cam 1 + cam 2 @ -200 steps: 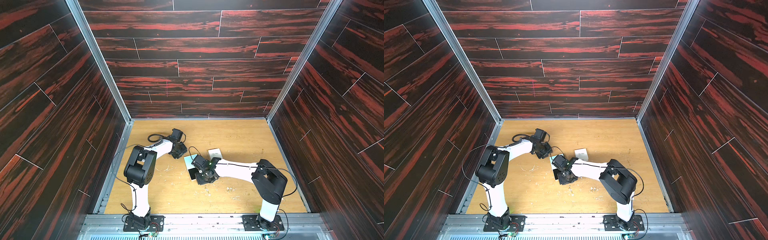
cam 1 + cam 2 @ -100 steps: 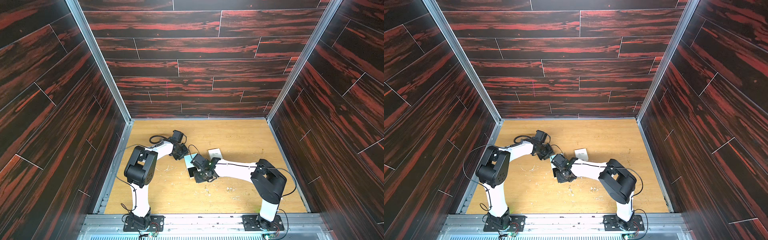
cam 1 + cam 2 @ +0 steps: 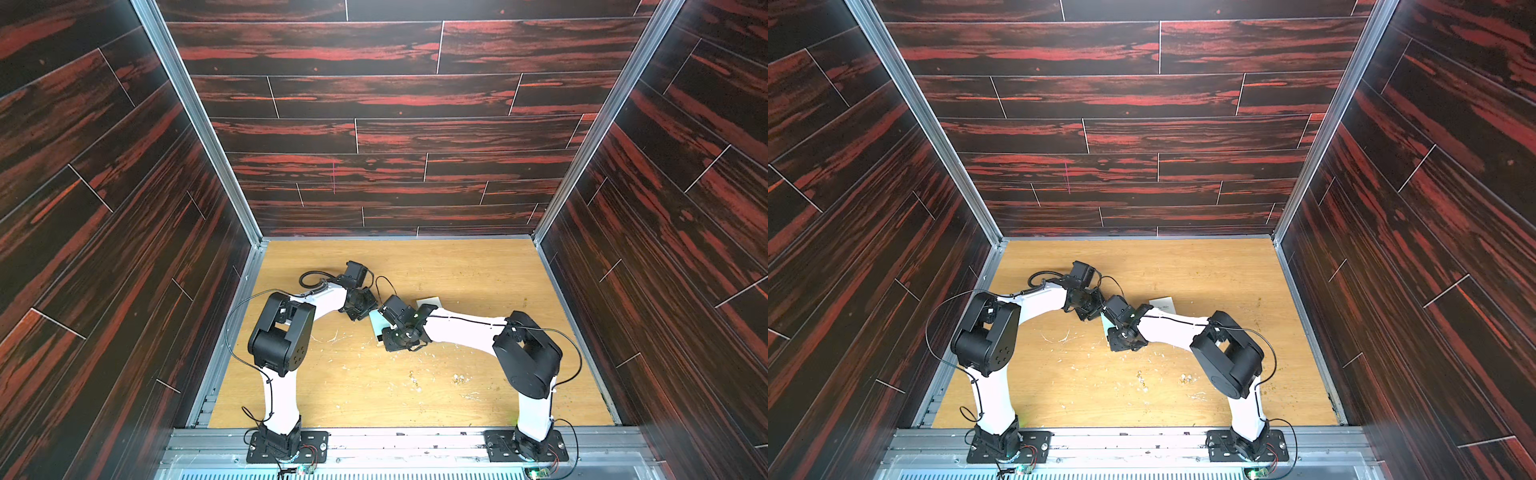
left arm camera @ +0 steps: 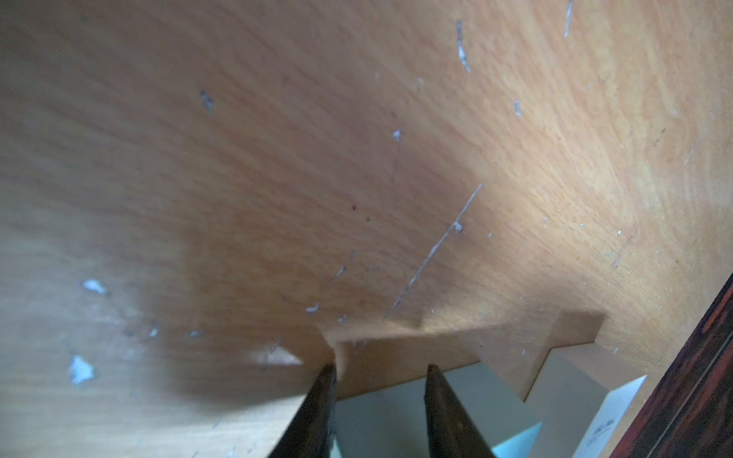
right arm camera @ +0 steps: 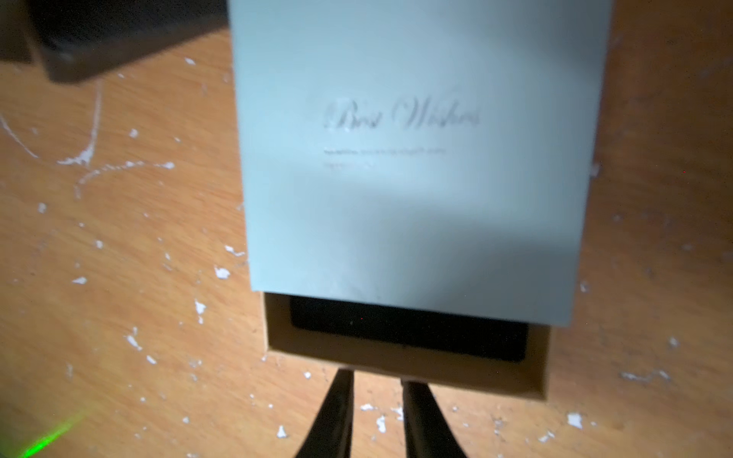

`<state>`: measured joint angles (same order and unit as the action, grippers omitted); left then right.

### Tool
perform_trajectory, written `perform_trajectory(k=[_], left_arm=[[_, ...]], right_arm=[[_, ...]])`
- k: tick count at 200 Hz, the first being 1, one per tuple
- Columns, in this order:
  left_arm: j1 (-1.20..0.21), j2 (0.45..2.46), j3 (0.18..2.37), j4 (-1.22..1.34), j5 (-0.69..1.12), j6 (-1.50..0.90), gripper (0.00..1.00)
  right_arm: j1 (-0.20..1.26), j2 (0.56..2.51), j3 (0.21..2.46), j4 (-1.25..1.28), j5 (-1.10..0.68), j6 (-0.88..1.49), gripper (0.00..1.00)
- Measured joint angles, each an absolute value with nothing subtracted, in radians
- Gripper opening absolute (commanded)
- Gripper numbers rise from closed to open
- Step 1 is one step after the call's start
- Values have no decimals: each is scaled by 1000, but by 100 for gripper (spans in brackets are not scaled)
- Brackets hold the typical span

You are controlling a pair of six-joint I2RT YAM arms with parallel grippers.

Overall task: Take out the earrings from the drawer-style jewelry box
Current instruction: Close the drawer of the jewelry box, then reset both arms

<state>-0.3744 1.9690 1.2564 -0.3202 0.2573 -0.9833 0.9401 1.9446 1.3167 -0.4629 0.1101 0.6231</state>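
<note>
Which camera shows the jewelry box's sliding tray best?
Right wrist view: the black-lined tray is close up, partly slid out of the jewelry box. In a top view only a sliver of it shows. The left wrist view does not show the tray.

The drawer-style jewelry box (image 5: 408, 222) is pale blue-grey with dark script lettering; its tray (image 5: 476, 376) is tan, black-lined. The table (image 5: 119, 277) shows orange wood grain flecked white.

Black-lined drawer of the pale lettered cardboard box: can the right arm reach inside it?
Probably not: the black-lined drawer is barely out, its pale cardboard sleeve covering most; the right pincer sits at its front.
</note>
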Motion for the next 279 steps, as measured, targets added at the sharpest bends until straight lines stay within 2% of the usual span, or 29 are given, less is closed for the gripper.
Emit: perform_trajectory(k=[86,120,158,202,216,218,222,225,227,230,256,279], left_arm=[[-377,1969,1256,-320,258,-984,40],[-380,1969,1261,-326,258,-981,45],[-383,1968,1292,-383,225,-966,58],[-385,1892,1328,-475,114,-948,73],[-385,1842,1328,-493,73,-947,76],[-385,1831,1327,-496,66,-947,76],[-385,1811,1323,-498,51,-949,76],[-385,1795,1321,-502,40,-950,88],[-385,1788,1319,-502,35,-950,97],[-385,1768,1313,-504,22,-951,100],[-385,1588,1244,-503,-71,-957,100],[-403,1437,1208,-516,-190,-912,100]], right_arm=[[916,1995,1389,-469,89,608,24],[916,1992,1388,-472,81,608,25],[916,1907,1335,-490,78,600,42],[900,1654,1269,-521,97,582,55],[877,1579,1258,-525,118,574,62],[871,1566,1255,-525,125,572,67],[863,1543,1249,-523,135,567,91],[854,1526,1243,-522,147,572,98],[848,1515,1238,-519,153,570,98],[841,1499,1232,-519,162,565,99],[726,1348,1159,-514,268,562,99],[644,1274,1139,-517,436,540,99]])
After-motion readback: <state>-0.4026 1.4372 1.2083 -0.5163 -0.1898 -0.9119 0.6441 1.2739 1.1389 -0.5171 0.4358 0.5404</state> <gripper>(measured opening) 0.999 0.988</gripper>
